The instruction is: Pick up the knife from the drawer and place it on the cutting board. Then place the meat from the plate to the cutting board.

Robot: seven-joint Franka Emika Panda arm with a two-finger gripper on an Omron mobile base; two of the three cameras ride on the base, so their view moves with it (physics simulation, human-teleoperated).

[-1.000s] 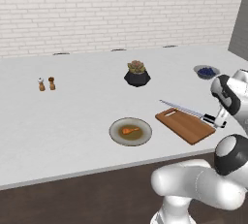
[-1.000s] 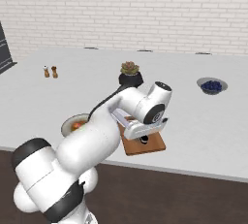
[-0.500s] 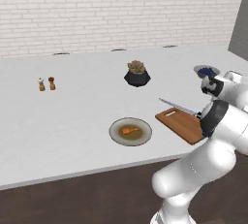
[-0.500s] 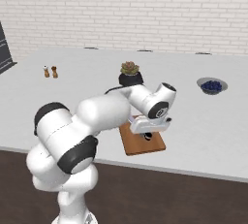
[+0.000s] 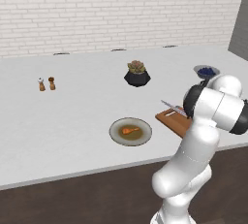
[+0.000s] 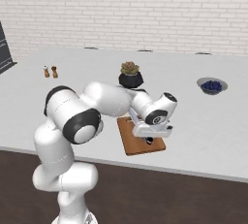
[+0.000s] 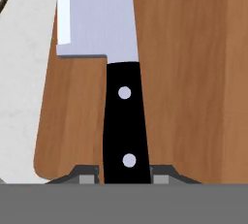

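The gripper (image 7: 125, 175) is closed on the black handle of the knife (image 7: 109, 68), holding it low over the cutting board (image 7: 189, 72) to set it down there.

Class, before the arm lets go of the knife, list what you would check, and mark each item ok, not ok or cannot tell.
1. Gripper shut on the black handle of the long silver-bladed knife: ok.
2. Knife over the reddish-brown wooden cutting board: ok.
3. Knife resting flat on the board: cannot tell.
4. Blade tip within the board's edge: not ok, it juts past.
5. Small orange-brown meat waiting on the round grey-rimmed plate: ok.
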